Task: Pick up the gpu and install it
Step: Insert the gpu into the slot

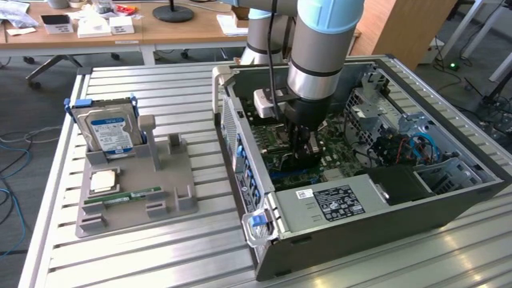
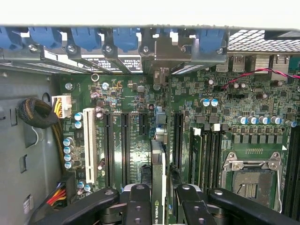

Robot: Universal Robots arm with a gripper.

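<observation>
Black gripper fingers (image 2: pixel 140 206) sit closest to the wrist camera, one on each side of the graphics card (image 2: pixel 158 173), which stands on edge between them with its green board and a strip of printed label showing. Going left to right across the exterior view, a grey holder tray (image 1: pixel 132 192) rests on the slatted metal table (image 1: pixel 120 252), carrying a hard drive (image 1: pixel 110 131) with a blue label upright at its back and a small memory stick (image 1: pixel 132 195) lying flat near its front; the upright posts beside the drive hold no card. Next comes the open computer case (image 1: pixel 376 198), with the robot arm (image 1: pixel 320 54) reaching down into it and the gripper (image 1: pixel 303 150) low over the motherboard (image 1: pixel 276 141). Further to that view's right are the power supply (image 1: pixel 332 201) and a drive cage with blue cables (image 1: pixel 420 147). As for progress, the pick-up looks done: the card is off the tray and inside the case, lined up along the row of long black slots (image 2: pixel 124 145) on the board, its metal end toward the blue clips (image 2: pixel 126 37) at the case's rear wall. Whether it is fully pressed home cannot be told. The fingers stand narrow, close against both faces of the card and apparently gripping it, though the grip may be in mid-change.
</observation>
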